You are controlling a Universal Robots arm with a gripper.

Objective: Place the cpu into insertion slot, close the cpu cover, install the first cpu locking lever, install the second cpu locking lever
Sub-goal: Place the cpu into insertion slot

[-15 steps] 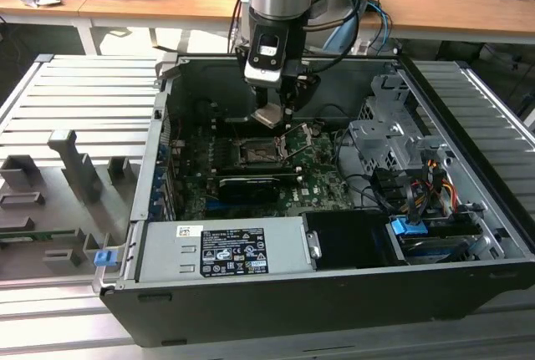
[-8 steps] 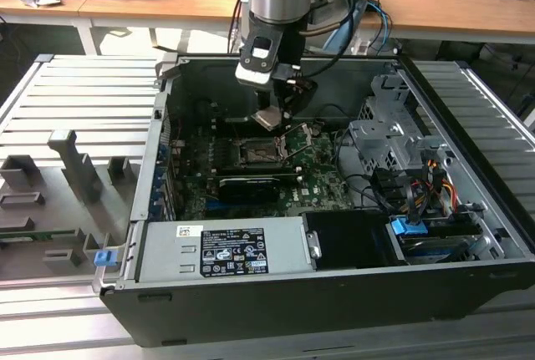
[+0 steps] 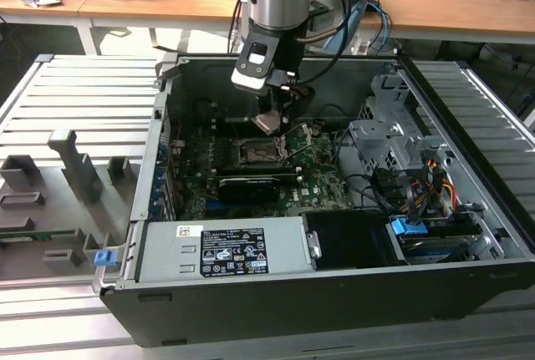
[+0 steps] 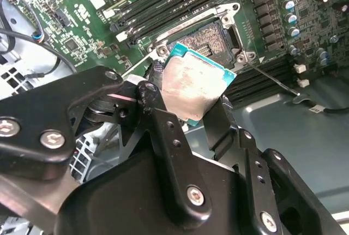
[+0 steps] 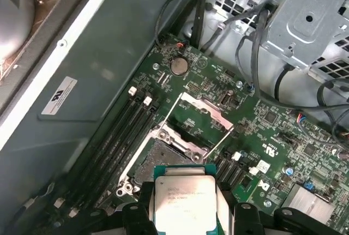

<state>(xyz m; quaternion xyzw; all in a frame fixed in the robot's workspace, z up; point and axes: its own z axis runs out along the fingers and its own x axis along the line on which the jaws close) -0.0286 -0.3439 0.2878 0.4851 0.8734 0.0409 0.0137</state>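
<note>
Green motherboard (image 5: 262, 120) backdrop, insertion slot (image 5: 163, 156) partly hidden behind cpu (image 5: 182, 199) in hand (image 5: 184, 210)

An open computer case (image 3: 334, 301) lies on a ribbed metal bench (image 3: 84, 93).

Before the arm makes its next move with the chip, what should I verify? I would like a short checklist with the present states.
1. The cpu is held by the gripper: ok.
2. The insertion slot is empty: ok.
3. The cpu cover is swung open, off the slot: ok.
4. The cpu hangs above the board, not seated: ok.
5. The cpu edges and corner mark are matched to the slot: cannot tell.
</note>
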